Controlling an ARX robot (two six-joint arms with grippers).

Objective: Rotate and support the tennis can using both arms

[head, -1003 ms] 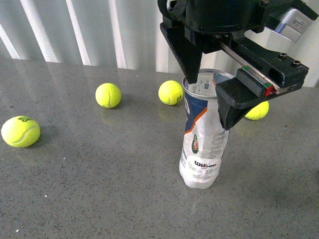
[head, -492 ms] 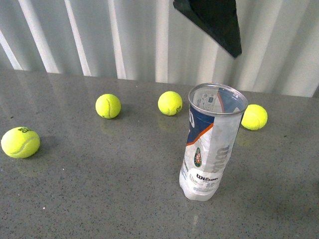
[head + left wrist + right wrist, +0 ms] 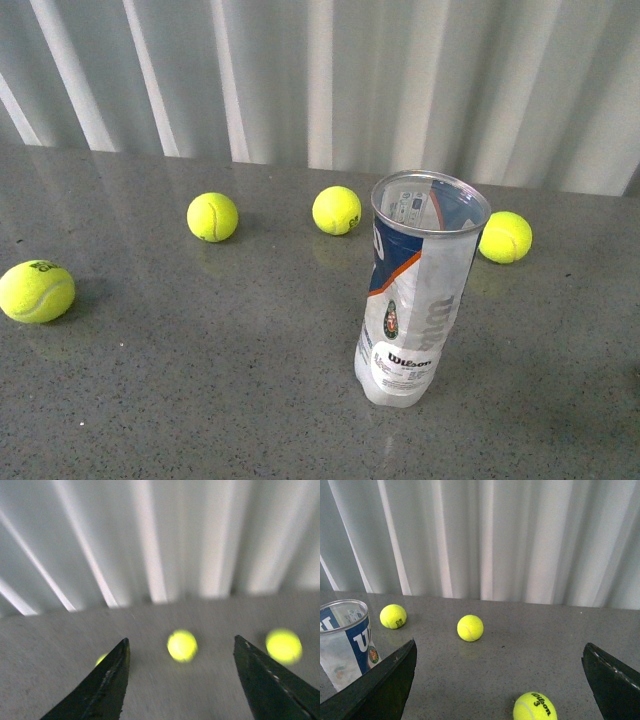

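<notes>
The tennis can (image 3: pixel 415 290) stands upright and open-topped on the worktop (image 3: pixel 200 390), no balls visible inside. Both grippers' fingers (image 3: pixel 107 687) (image 3: pixel 382 685) are spread, holding nothing.

The clear plastic tennis can with the white, navy and orange label (image 3: pixel 415 300) stands upright on the grey speckled table (image 3: pixel 200 400), nothing touching it and open table on its near, left and right sides. Behind it three yellow tennis balls (image 3: pixel 213 217) (image 3: pixel 337 210) (image 3: pixel 505 237) sit in a loose row before the white corrugated wall (image 3: pixel 320 80); the right one lies nearest the can. A fourth yellow ball (image 3: pixel 36 291) lies well apart at far left.
</notes>
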